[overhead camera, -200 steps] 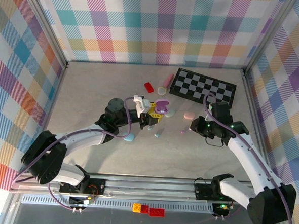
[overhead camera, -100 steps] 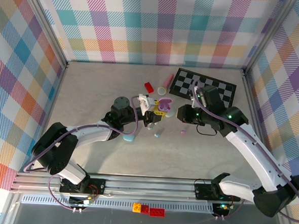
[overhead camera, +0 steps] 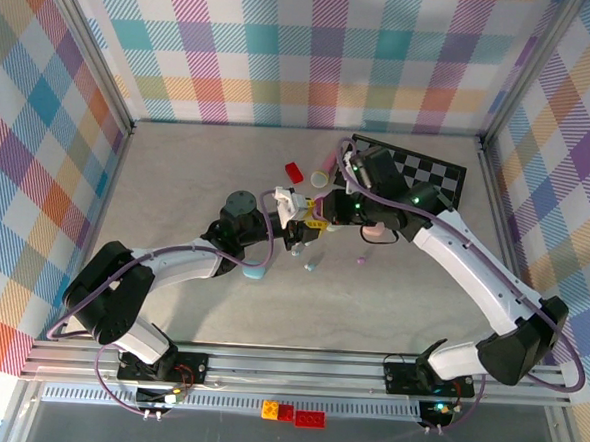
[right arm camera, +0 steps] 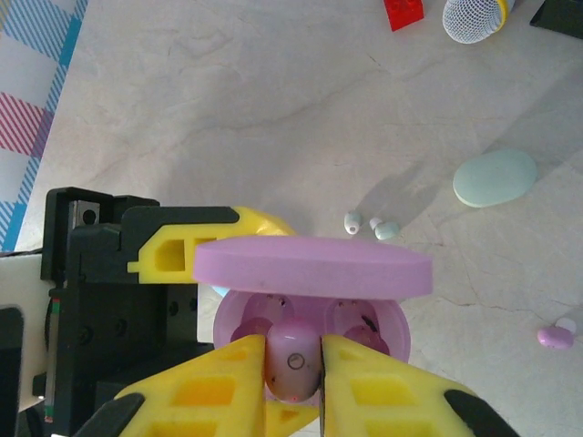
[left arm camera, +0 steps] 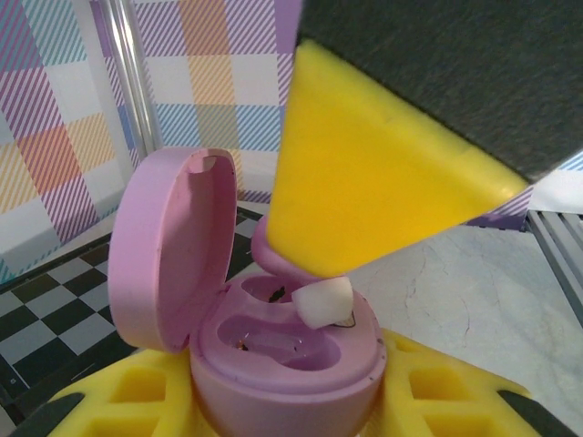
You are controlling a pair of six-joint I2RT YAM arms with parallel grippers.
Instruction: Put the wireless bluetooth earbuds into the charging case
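Observation:
An open purple charging case (left arm camera: 291,364) sits between the yellow fingers (left arm camera: 118,401) of my left gripper (left arm camera: 287,405), which is shut on its base; the lid (left arm camera: 173,250) stands up on the left. In the top view this left gripper (overhead camera: 310,220) holds the case (overhead camera: 320,207) at mid-table. My right gripper (right arm camera: 293,357) is shut on a purple earbud (right arm camera: 293,360) directly over the case's wells, behind the lid (right arm camera: 312,266). The bud's white tip (left arm camera: 325,302) hangs just above the right well. Two teal earbuds (right arm camera: 369,225) lie loose on the table.
A chessboard (overhead camera: 423,175) lies at the back right, a red brick (overhead camera: 294,171) behind the case. A teal case (overhead camera: 255,271), a pink case (overhead camera: 373,229), a mint case (right arm camera: 495,177) and a loose pink bud (right arm camera: 554,337) lie around.
The right arm has swung left from near the pink case to directly above the purple case, carrying the purple earbud. The left arm has edged slightly and holds the case steady.

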